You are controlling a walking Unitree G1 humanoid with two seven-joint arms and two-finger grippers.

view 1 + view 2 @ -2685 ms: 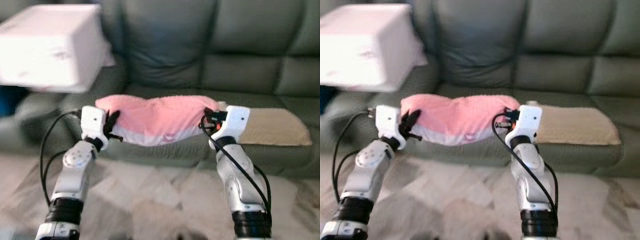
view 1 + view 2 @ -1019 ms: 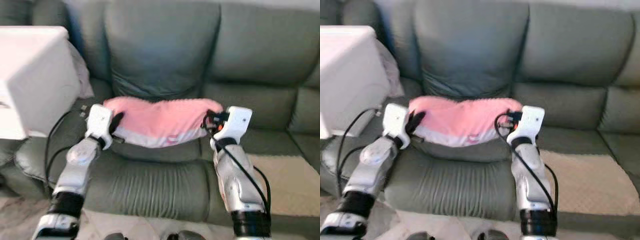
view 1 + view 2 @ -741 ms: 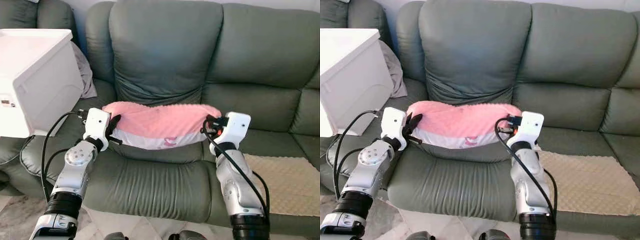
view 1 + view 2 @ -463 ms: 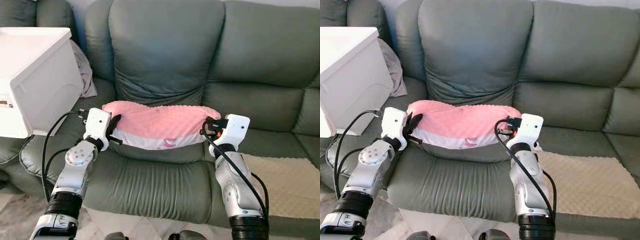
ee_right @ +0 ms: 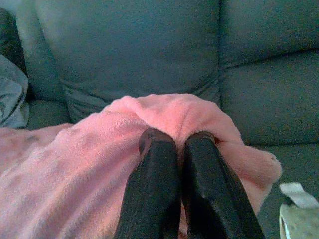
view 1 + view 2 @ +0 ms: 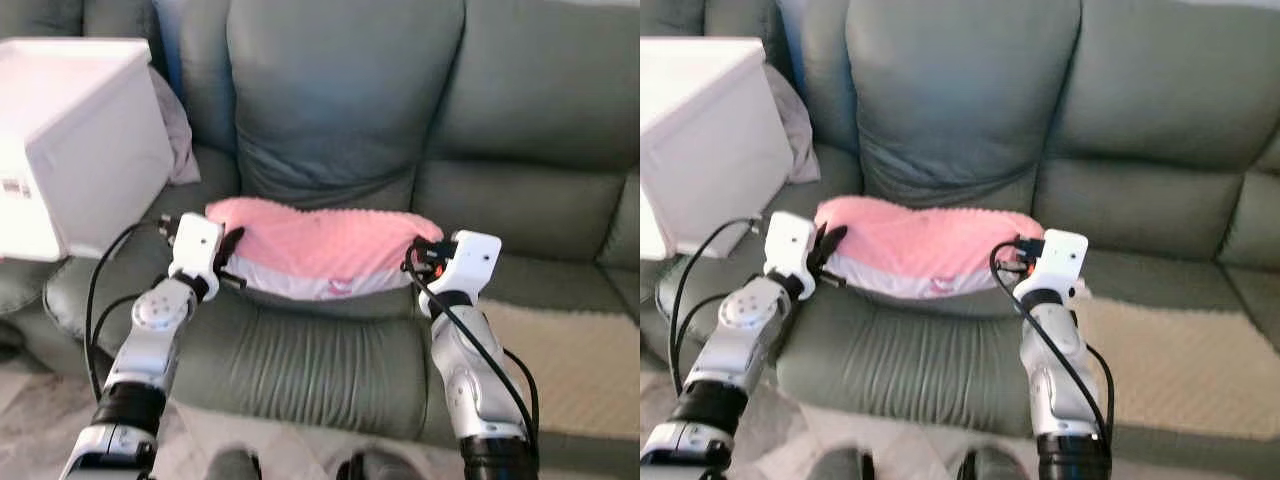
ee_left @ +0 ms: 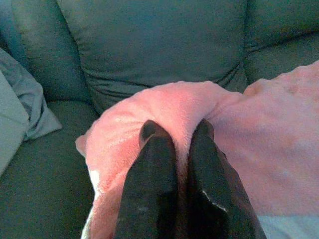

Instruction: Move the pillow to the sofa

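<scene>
While each tool pinches one end of the pink pillow (image 6: pixel 320 247), left tool (image 7: pixel 175 134) at 9 o'clock, right tool (image 5: pixel 177 137) at 3, it hangs just above the sofa (image 6: pixel 300 360) seat; lower both ends evenly before releasing.

No readable text anywhere. The white box (image 6: pixel 75 140) at the upper left carries a small dark label on its front face, too blurred to make out. On the white underside of the pink pillow (image 6: pixel 320 245), centre of the frame, there's a tiny pink mark, and whether it is letters or a logo can't be told.
</scene>
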